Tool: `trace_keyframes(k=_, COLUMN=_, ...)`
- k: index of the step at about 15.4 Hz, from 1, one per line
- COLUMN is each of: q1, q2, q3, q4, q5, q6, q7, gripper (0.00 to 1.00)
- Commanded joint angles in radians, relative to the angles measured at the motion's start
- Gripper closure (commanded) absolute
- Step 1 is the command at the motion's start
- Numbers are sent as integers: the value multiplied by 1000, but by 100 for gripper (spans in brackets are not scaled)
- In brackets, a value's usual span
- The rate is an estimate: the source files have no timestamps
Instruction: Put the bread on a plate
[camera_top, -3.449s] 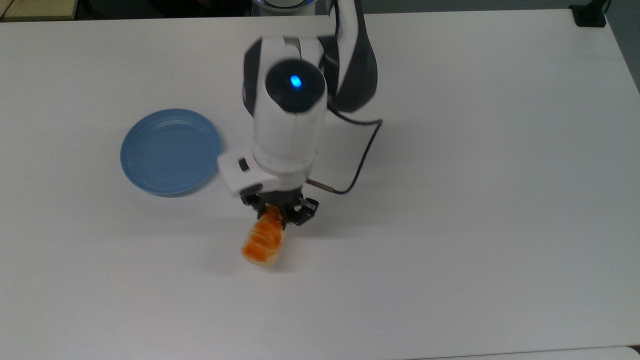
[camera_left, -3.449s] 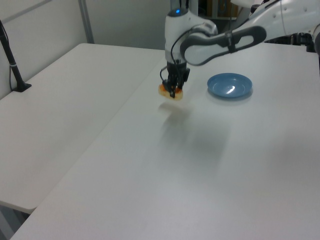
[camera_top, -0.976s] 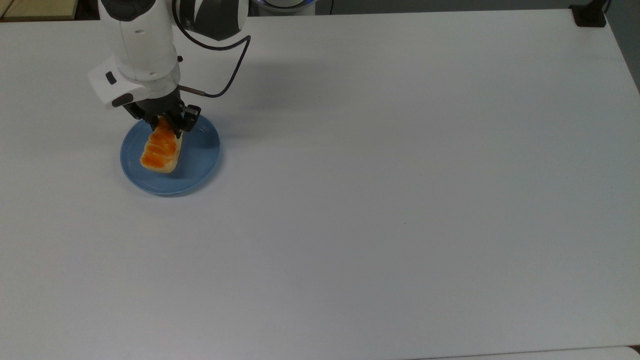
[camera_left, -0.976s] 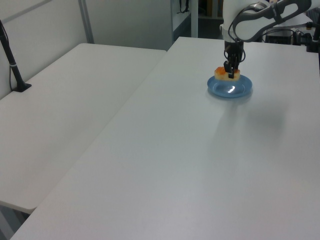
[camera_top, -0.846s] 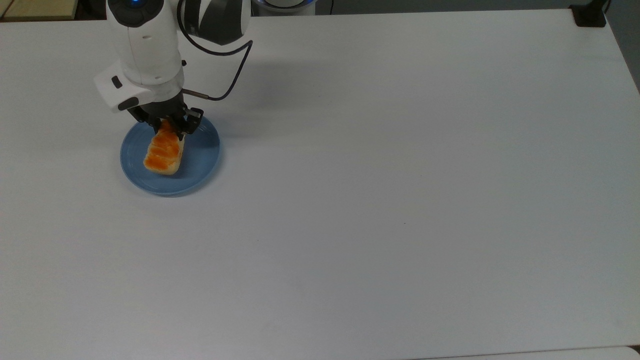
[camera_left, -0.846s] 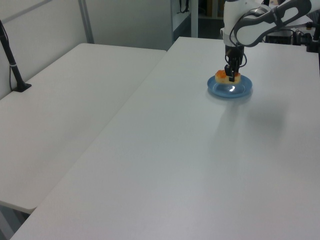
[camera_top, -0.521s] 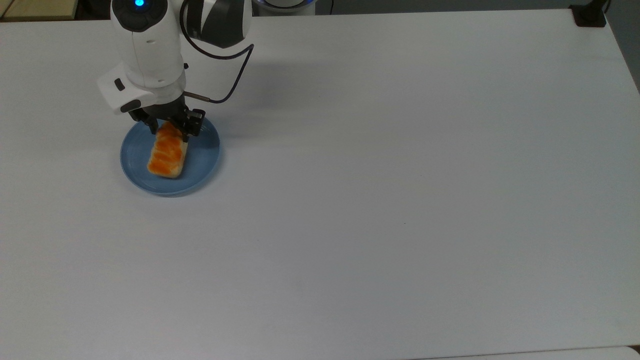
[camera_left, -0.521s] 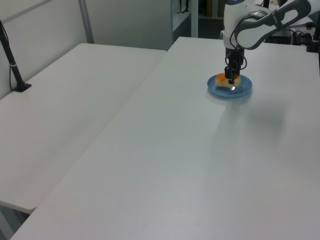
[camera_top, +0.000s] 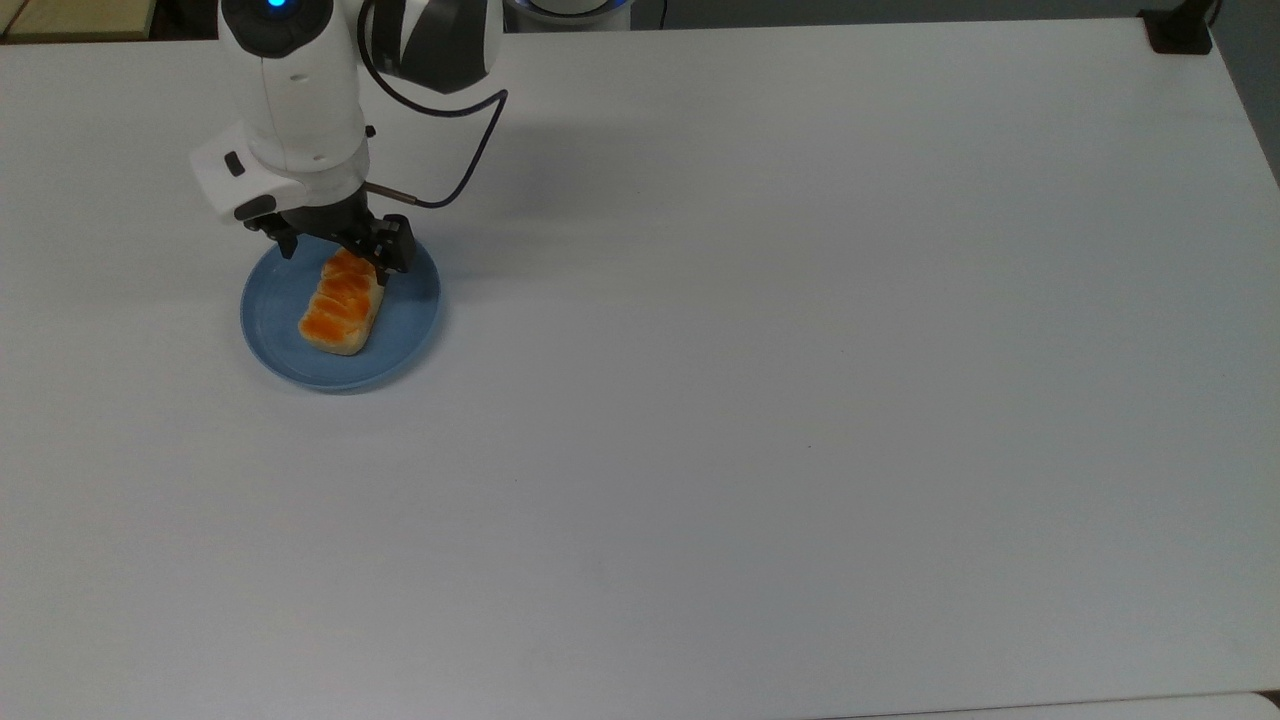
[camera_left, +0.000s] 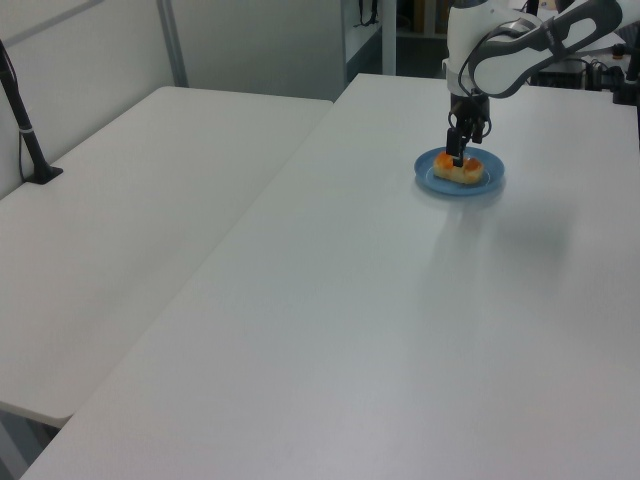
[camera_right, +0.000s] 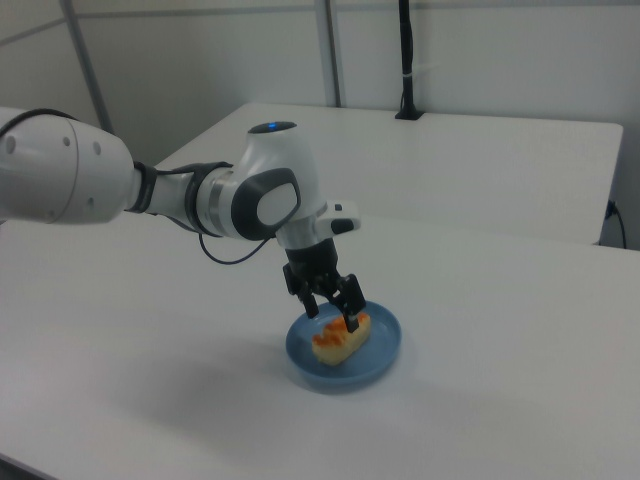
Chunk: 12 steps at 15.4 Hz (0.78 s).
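Bread lies flat inside the plate, toward the top view's left on the table. We see our claw spread apart over the loaf's far end, so we judge it released, resting on the dish

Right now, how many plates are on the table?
1. The light-blue plate sits near the top view's left edge of the white table, with the bread lying on it under the gripper.
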<state>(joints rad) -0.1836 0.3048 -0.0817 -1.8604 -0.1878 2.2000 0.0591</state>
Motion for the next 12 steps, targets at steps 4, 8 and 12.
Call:
trace_keyframes(k=4, q1=9, q2=-118, q3=25, q4=225, q5=30, q6=-355, q7=13, gripper=0)
trace_keyframes(k=8, q1=15, q2=-179, q3=78, q4=391, q5=117, q6=-632, q7=-4, gripper=0)
trace_keyframes(k=12, q1=102, q2=-275, q3=117, q4=377, q5=128, q6=-658, q7=4, gripper=0)
